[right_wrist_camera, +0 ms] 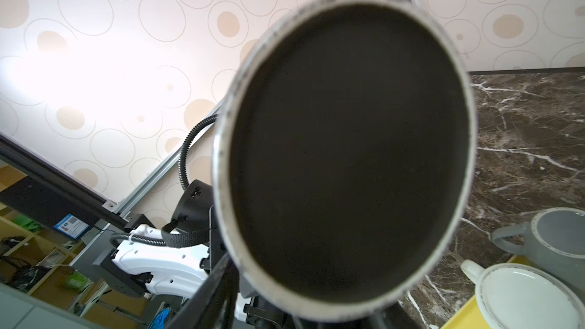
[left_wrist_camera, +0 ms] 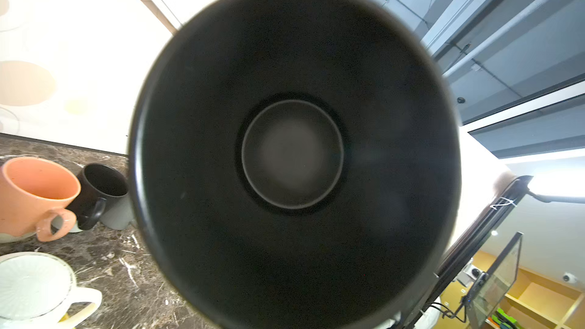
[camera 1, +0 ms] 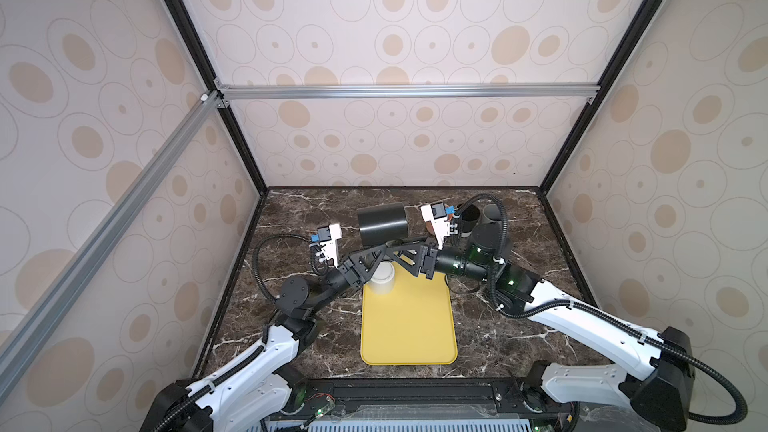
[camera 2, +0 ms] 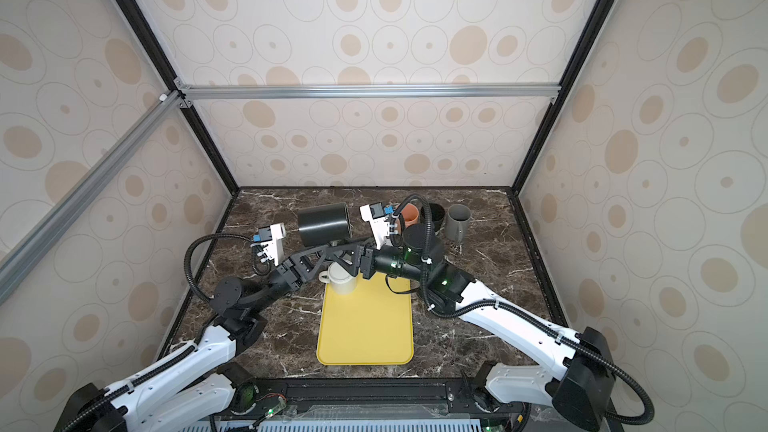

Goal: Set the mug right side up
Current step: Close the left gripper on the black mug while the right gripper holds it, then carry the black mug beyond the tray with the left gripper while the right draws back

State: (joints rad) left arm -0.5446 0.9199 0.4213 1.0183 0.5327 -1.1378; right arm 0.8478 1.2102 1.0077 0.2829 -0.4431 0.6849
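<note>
A black mug (camera 1: 382, 224) hangs on its side above the far end of the yellow mat (camera 1: 409, 326). Its mouth faces the left arm and its base faces the right arm. The left wrist view looks straight into the mug's dark inside (left_wrist_camera: 292, 153), which hides the left fingers. In the right wrist view the mug's ringed base (right_wrist_camera: 345, 159) fills the middle. My left gripper (camera 1: 384, 248) reaches under the mug and is shut on it. The handle is hidden. My right gripper (camera 1: 401, 252) meets it from the other side with its jaws apart; one dark finger (right_wrist_camera: 209, 292) shows beside the base.
A white mug (camera 1: 382, 280) stands upside down on the mat's far corner under the grippers, with an upside-down grey mug (right_wrist_camera: 557, 242) beside it. An orange mug (camera 2: 411, 216), a black mug (camera 2: 434, 214) and a grey mug (camera 2: 459, 222) stand upright at the back right.
</note>
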